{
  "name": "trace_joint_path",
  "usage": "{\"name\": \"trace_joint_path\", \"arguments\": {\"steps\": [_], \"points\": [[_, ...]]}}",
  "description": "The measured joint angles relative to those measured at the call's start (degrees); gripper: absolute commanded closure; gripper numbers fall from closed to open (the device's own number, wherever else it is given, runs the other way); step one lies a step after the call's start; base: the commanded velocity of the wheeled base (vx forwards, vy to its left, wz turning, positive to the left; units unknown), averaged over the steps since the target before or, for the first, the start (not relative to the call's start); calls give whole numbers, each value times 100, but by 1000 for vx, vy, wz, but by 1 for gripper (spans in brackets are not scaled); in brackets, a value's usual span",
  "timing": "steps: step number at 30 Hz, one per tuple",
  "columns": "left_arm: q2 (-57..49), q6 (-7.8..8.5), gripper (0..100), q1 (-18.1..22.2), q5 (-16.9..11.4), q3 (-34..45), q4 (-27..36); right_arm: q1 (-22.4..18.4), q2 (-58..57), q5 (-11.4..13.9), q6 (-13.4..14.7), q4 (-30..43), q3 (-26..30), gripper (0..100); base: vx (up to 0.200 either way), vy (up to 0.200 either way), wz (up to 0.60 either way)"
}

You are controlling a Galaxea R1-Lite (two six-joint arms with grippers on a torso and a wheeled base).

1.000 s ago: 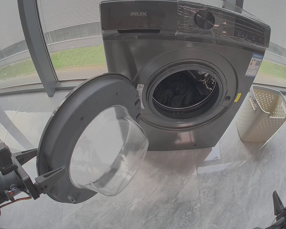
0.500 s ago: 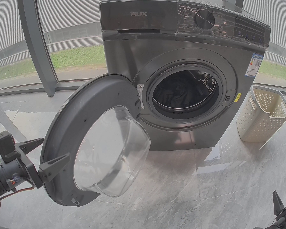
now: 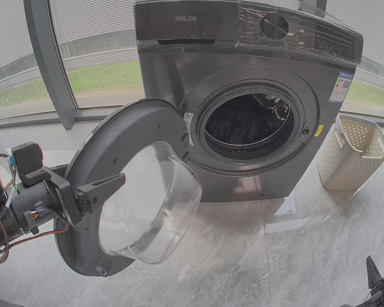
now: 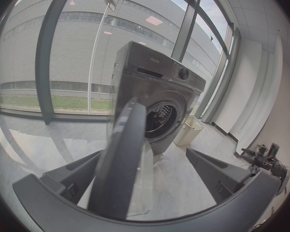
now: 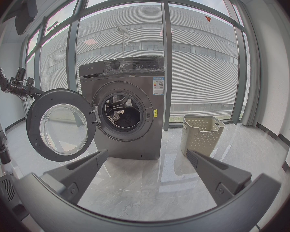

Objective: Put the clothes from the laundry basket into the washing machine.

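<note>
The grey washing machine stands with its round door swung wide to the left. Dark clothes lie inside the drum, as the right wrist view confirms. The cream laundry basket sits on the floor right of the machine, and I see no clothing above its rim. My left gripper is open and straddles the door's outer edge, one finger in front of the glass bowl. My right gripper is low at the near right, open and holding nothing.
Tall windows with dark frames run behind the machine. Pale tiled floor lies open in front of the machine and the basket. A white wall and curtain stand at the far right.
My left gripper rose and moved right along the door's rim, coming over the door's edge. The door swung slightly to the right early on. The right arm stayed still.
</note>
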Motion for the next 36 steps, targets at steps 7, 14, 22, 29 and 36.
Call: {"name": "trace_joint_path", "arguments": {"steps": [7,14,22,29,36], "points": [[210,-479,0,-529,-65,-95,-134,0,0,0,0,0,0,0,0,0,0],[183,-608,0,-689,-104,17,-397,2,0,0,1,0,0,0,0,0,0],[-399,-433,0,-427,24,332,-235,-1,0,-2,0,0,0,0,0,0,0],[-694,118,0,496,-152,747,-101,2,0,0,0,0,0,0,0,0,0],[-600,235,0,653,-243,970,-126,0,0,0,1,0,0,0,0,0,0]]}}
